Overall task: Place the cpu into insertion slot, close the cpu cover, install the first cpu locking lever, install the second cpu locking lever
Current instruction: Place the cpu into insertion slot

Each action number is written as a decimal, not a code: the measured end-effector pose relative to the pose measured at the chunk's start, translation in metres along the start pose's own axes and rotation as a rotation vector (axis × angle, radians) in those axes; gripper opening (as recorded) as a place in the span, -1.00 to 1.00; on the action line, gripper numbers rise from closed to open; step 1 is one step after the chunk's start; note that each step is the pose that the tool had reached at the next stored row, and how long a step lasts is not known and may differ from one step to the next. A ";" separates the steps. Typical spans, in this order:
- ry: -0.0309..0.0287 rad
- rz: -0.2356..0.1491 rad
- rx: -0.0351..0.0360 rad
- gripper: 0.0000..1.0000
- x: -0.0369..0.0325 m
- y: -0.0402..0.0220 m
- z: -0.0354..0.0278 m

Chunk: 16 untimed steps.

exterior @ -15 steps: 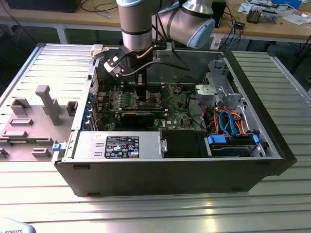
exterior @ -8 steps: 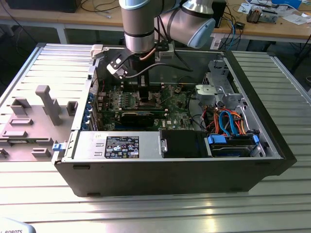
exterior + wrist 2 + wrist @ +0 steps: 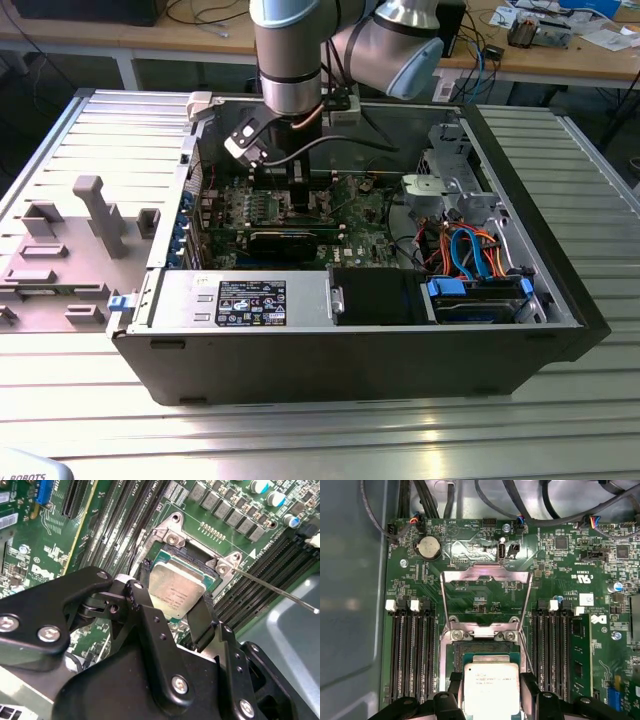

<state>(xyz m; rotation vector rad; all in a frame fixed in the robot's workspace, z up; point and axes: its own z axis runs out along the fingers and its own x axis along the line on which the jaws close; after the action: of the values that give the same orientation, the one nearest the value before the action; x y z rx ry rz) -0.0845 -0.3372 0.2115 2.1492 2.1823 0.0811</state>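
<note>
Exterior view: the black two-fingered tool [image 3: 303,200] reaches into an open black computer case [image 3: 350,350]. Second wrist view: its fingers [image 3: 200,622] clamp the silvery-tan flat square cpu [image 3: 179,587] at the silver-rimmed square insertion slot [image 3: 186,555]. First wrist view: the thin silvery frame-shaped cpu cover [image 3: 485,573] is swung open at the slot's edge.

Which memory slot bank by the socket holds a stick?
The bank away from the grey case wall: a green stick stands there; the wall-side bank is empty.
</note>
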 end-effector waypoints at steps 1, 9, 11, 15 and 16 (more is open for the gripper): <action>0.0000 0.000 0.0000 0.08 0.0000 0.0003 0.0020; -0.0001 0.001 -0.0001 0.08 0.0029 0.0026 0.0100; -0.0003 0.003 0.0001 0.08 0.0048 0.0025 0.0111; -0.0007 0.004 0.0002 0.08 0.0065 0.0024 0.0130; -0.0009 0.004 0.0003 0.08 0.0065 0.0023 0.0135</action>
<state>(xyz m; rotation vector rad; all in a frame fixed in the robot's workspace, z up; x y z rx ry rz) -0.0811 -0.3308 0.1982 2.1532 2.1780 0.0800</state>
